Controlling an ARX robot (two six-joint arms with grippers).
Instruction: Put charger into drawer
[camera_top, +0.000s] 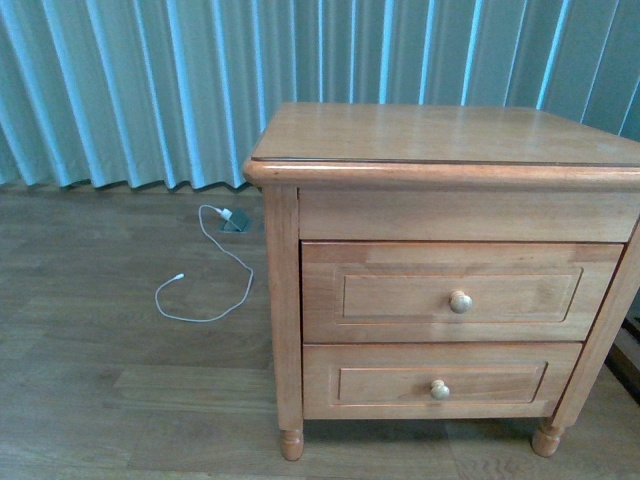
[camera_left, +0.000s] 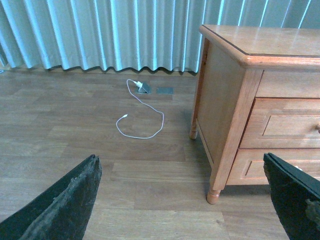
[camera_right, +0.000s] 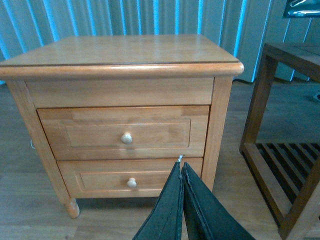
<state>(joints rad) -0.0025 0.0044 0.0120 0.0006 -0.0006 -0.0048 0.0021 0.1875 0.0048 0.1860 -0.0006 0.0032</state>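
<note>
Drawer (camera_top: 460, 291), light-brown wood, closed; charger on the floor beside the nightstand.
Upper and taller of two in the nightstand; recessed panel front, one round pale knob (camera_top: 460, 301) centred.

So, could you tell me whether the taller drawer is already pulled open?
No, in the front view the taller drawer sits shut, its panel front flush with the nightstand frame.

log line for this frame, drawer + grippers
drawer: closed | charger: on floor beside nightstand | left gripper: open, empty, above floor | right gripper: shut, empty, before nightstand
</note>
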